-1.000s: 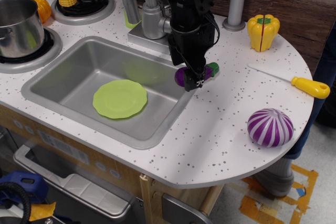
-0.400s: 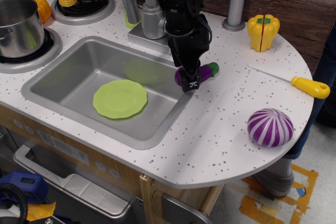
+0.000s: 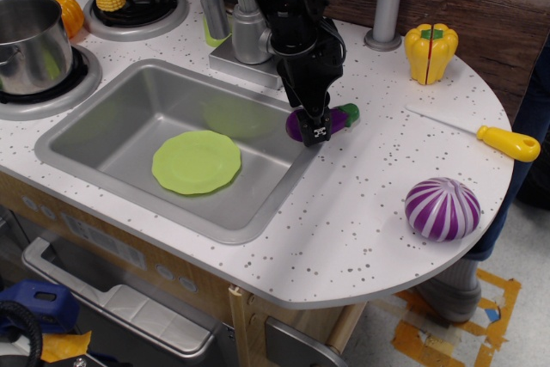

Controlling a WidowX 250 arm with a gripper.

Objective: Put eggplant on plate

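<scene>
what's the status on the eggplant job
Gripper down on eggplant, grip unclear. Eggplant on counter at sink edge. Plate bare in sink, path clear.

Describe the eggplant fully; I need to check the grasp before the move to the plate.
The eggplant is a small, glossy purple toy, plastic by its look, with a green stem cap pointing right, away from the sink. It lies roughly on its side at the sink's right rim, on or just above the speckled counter. The gripper comes down over its middle, hiding part of the body, so whether the fingers have closed on it is unclear. Nothing else touches it. It is not on the plate.
</scene>
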